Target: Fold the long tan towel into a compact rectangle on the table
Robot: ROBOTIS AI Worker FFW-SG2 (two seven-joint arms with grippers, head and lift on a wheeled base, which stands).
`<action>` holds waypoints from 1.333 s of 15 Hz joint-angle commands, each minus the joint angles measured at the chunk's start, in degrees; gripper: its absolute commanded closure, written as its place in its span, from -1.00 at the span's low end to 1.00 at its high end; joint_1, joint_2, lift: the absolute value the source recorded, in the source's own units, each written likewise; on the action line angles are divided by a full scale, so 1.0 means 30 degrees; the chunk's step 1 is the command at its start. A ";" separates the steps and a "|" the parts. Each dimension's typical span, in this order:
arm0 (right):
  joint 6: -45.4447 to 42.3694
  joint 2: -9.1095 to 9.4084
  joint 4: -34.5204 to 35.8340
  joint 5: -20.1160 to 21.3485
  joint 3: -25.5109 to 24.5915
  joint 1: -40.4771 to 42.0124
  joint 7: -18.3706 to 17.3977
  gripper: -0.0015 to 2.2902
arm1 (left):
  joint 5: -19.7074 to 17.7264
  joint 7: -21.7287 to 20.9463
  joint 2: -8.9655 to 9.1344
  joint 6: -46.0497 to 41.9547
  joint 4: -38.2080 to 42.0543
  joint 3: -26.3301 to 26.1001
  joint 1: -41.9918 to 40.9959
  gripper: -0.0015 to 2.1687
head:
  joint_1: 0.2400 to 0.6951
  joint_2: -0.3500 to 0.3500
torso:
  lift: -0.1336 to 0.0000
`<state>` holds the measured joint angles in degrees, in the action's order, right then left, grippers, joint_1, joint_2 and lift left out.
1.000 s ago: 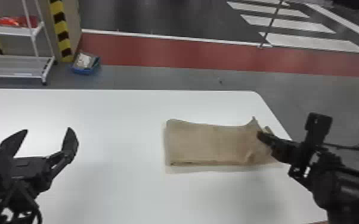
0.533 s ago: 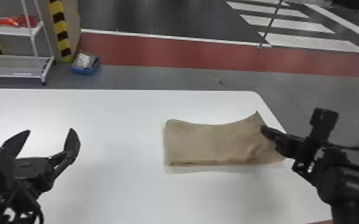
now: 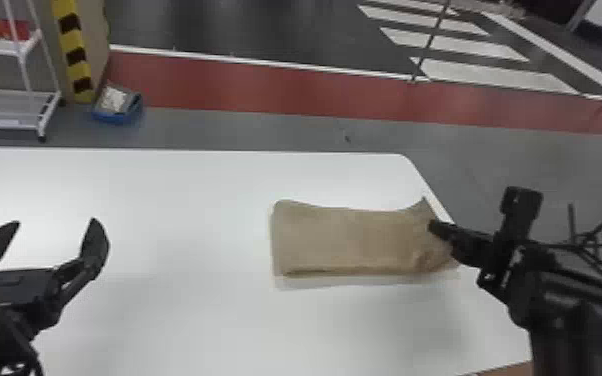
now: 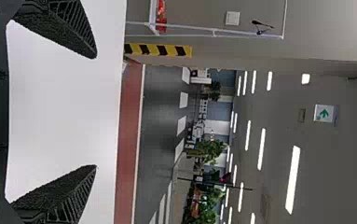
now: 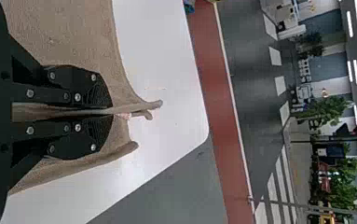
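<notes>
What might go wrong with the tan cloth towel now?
The robot's black right hand pinches just part of the folded tan cloth towel, so layers might slip out or bunch up. Loose edges poke out unevenly there, so the fold may turn crooked. That end lies near the white table's edge and might slide over.

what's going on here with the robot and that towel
A two-armed robot is folding a tan towel on a white table. Its right gripper is closed on the towel's right end, pinching up some of the cloth near the table's right edge. The rest lies in a low, roughly rectangular shape, but the pinched end is rumpled, so it is not yet neat. The left gripper is open and empty over the table's left side.
</notes>
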<state>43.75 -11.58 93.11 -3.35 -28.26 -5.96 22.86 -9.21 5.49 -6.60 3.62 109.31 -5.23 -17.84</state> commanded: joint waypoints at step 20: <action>0.0405 0.1985 0.3388 0.0529 0.5875 0.3569 0.1257 0.76 | -0.0035 0.0249 -0.0027 -0.0574 0.0476 0.0805 -0.0324 -0.97 | 1.00 -0.17 | -0.84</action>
<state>42.86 -5.68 103.35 -1.76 -12.19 4.82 26.74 -9.31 6.29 -6.68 1.95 110.79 -2.82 -18.78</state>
